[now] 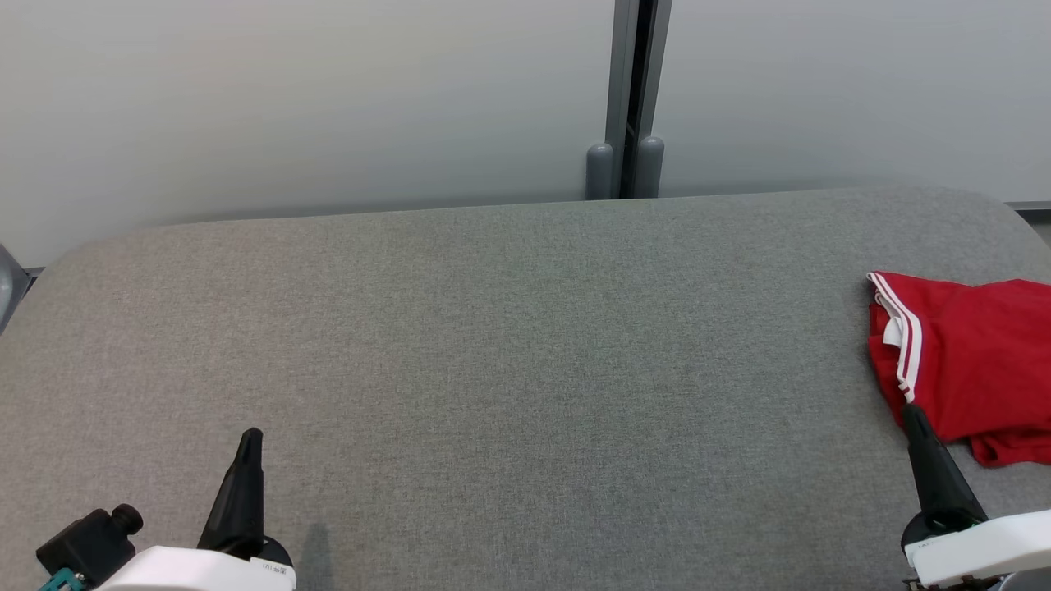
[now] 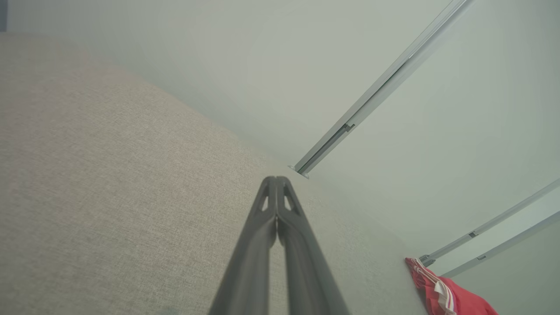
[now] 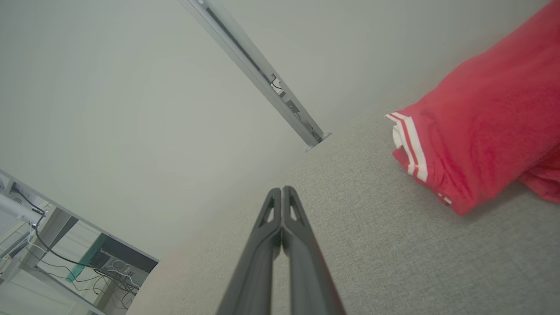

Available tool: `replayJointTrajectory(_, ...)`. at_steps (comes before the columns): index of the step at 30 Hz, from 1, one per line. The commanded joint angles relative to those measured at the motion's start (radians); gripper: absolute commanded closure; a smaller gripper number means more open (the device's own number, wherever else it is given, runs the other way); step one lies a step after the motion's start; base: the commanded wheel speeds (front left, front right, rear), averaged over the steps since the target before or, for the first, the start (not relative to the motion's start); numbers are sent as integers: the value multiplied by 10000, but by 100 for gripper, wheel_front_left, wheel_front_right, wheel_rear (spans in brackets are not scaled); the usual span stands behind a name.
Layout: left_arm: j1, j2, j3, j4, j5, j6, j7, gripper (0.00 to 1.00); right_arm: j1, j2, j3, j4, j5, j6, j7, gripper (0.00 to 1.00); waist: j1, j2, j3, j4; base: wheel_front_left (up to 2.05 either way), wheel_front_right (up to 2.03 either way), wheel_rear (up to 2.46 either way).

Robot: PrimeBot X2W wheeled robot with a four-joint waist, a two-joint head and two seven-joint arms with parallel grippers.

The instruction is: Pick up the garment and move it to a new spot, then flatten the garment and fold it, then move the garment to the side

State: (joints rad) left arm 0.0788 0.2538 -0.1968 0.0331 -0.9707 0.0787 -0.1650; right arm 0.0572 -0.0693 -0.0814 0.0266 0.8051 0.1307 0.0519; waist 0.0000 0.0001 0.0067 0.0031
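Red garment (image 1: pixel 969 361), trimmed with two white stripes, lies crumpled at the right edge of the counter (image 1: pixel 493 328), roughly midway between the far and near edges, and its right side runs out of the head view. The striped band (image 1: pixel 897 328) is the side facing the middle of the counter. This band runs from the far side toward the near side with a slight slant. The long axis of the whole garment cannot be told, since part of it is out of view. It is bunched rather than flat, with a loose fold at its near side. The counter is covered in grey woven cloth with rounded far corners and stands against a pale wall (image 1: pixel 328 98) carrying a grey metal post (image 1: pixel 628 98). The left end effector (image 1: pixel 252 435) sits near the near-left corner, well apart from the garment, fingers clenched together and empty, as confirmed in the left wrist view (image 2: pixel 276 179), where the garment (image 2: pixel 442 293) shows far off to the right. The right end effector (image 1: pixel 913 410) sits near the near-right corner, clenched and grasping nothing (image 3: pixel 282 189). Its tip is just beside the near end of the striped band, and the right wrist view shows bare counter cloth between the fingers and the garment (image 3: pixel 481 131).
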Motion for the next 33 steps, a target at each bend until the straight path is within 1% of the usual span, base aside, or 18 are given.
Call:
replayJointTrajectory(1,3,14,162,-178,-271,-132,38,100,-14,-118,-37,-70,360,1,50,100,0,-1,-1,0,0,0,0)
replayJointTrajectory(12,175,-343,459,-286,-1471,-505,236,100,6,-161,-184,31,1958,1,353,100,0,-1,-7,-4,0,0,0)
replayJointTrajectory(29,399,-841,851,-427,-3035,-1005,508,100,44,-183,-393,197,3999,1,785,100,0,-1,-17,-11,0,0,0)
replayJointTrajectory(33,439,-913,908,-449,-3261,-1090,548,100,49,-183,-432,221,4312,2,844,100,0,-1,-19,-12,0,0,0)
